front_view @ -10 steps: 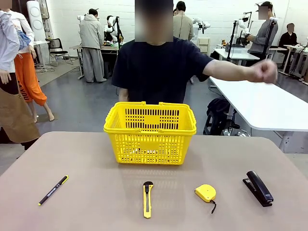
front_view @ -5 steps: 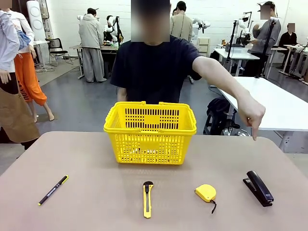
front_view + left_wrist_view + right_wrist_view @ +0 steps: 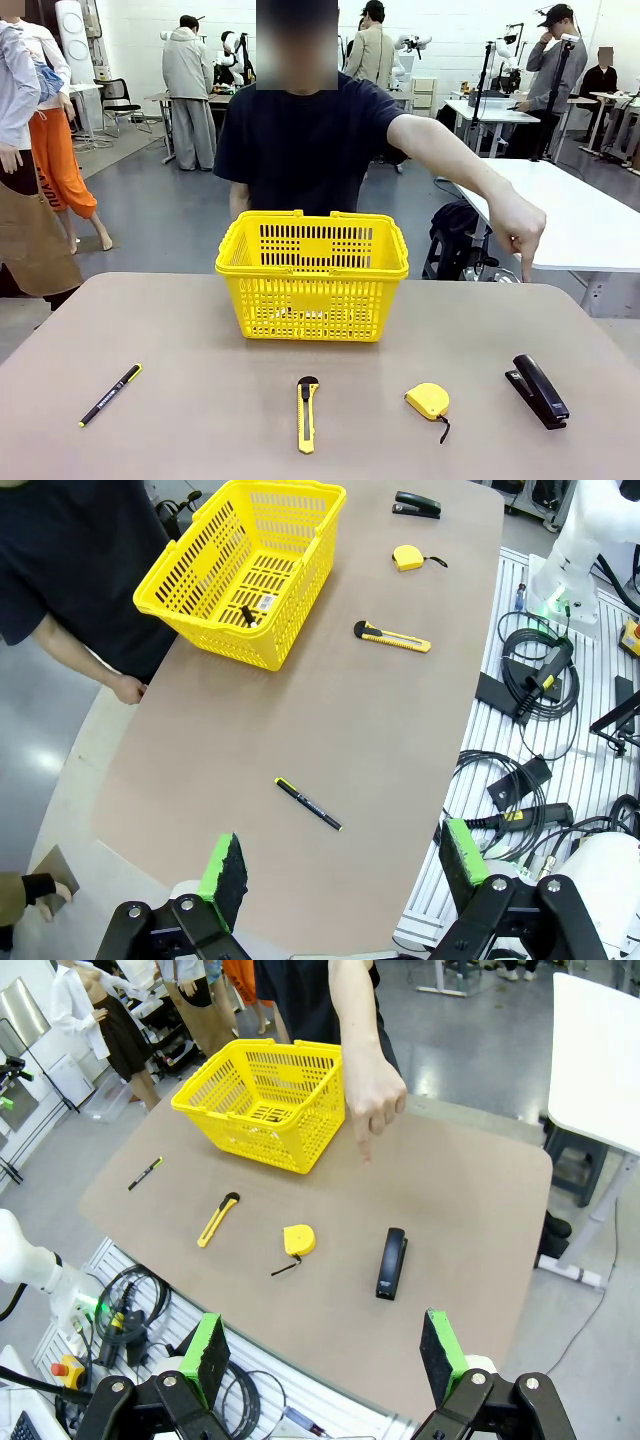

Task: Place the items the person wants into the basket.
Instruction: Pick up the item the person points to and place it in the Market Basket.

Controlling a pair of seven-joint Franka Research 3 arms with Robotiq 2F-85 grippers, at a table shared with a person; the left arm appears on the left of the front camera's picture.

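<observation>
The yellow basket [image 3: 312, 275] stands at the table's far middle, in front of the person [image 3: 305, 140]. Along the near side lie a dark stapler [image 3: 537, 390] at the right and a yellow tape measure [image 3: 427, 401] left of it. The person's hand [image 3: 520, 235] hangs above the table's far right edge, one finger pointing down, beyond the stapler [image 3: 392, 1263]. A small dark slim thing [image 3: 247, 615] lies on the basket's [image 3: 245, 575] floor. My left gripper [image 3: 343, 865] and my right gripper [image 3: 323, 1355] hover open and empty, high above the table's near side.
A yellow-and-black utility knife [image 3: 306, 413] lies at the near middle. A thin black pen [image 3: 110, 395] lies at the near left. Cables and gear sit on the rack [image 3: 530, 680] beside the table. A white table [image 3: 560, 215] stands behind at the right.
The person's outstretched arm has swung down from shoulder height, and the fist has turned into a finger pointing down over the table's far right. The things on the table have not moved.
</observation>
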